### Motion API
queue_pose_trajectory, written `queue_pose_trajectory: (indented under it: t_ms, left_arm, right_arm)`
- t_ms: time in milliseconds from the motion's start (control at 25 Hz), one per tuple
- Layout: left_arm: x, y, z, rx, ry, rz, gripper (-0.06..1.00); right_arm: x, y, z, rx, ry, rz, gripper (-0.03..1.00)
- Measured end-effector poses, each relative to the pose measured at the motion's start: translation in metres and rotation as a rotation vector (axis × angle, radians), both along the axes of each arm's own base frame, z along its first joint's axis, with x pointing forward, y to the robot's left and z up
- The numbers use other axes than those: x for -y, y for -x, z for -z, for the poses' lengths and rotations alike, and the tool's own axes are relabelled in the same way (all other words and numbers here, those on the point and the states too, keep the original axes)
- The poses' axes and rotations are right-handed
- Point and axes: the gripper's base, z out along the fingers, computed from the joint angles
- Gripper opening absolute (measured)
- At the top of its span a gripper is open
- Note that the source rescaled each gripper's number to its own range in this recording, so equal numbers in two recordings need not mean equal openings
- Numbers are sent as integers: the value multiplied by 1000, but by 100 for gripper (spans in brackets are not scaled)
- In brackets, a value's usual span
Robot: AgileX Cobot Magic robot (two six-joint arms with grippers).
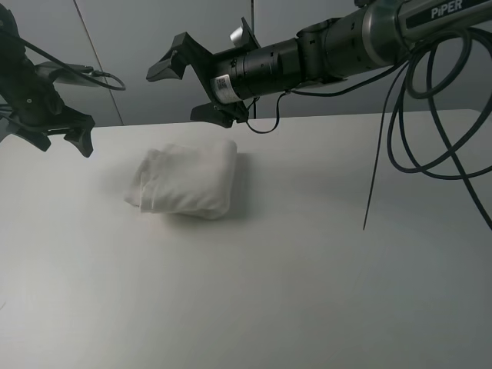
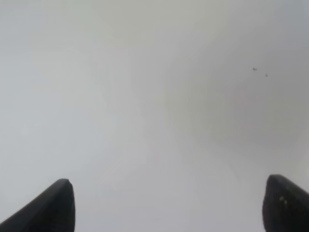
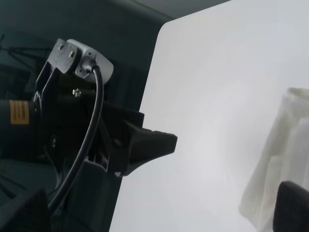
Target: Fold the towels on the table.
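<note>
- The table fills the near part of the high view: a smooth, matte white top, bare across its whole front half.
- Farther back, left of centre, the towel lies on the tabletop folded into a thick, soft, roughly rectangular bundle with rounded corners; its layered edges show along the left side, and its nap looks slightly fuzzy. A soft shadow lies along its right side.
- Beyond the towel and above its far edge, the right gripper hangs in the air on a long black and grey cylindrical arm that reaches in from the upper right. Its dark, angular fingers are spread wide with nothing between them, and they do not touch the cloth.
- Loose black cables loop down from that arm on the right.
- At the far left edge, the left gripper hovers near the table, well apart from the towel. Its wrist view shows two black fingertips set far apart over plain white surface, empty.
- The right wrist view catches a rumpled corner of the towel on the white top.
</note>
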Motion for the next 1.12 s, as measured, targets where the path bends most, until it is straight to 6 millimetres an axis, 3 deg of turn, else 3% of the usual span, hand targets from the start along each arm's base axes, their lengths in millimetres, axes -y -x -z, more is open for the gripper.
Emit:
queue_pose_trajectory:
  t_ms: [360, 520, 680, 880, 1120]
  left_arm:
    - [-1, 4, -1, -44, -16, 4, 99]
    - [-3, 9, -23, 6, -3, 8, 99]
    - [-8, 20, -61, 81, -2, 12, 99]
    - [-22, 43, -112, 177, -61, 13, 99]
    - [-38, 83, -174, 319, -67, -37, 99]
  right_arm:
    - [0, 6, 5, 69, 84, -105, 100]
    - [7, 11, -3, 201, 240, -185, 100]
    - [26, 15, -38, 387, 451, -202, 100]
    - [67, 24, -89, 556, 744, -182, 100]
    - [106, 53, -142, 585, 970, -121, 100]
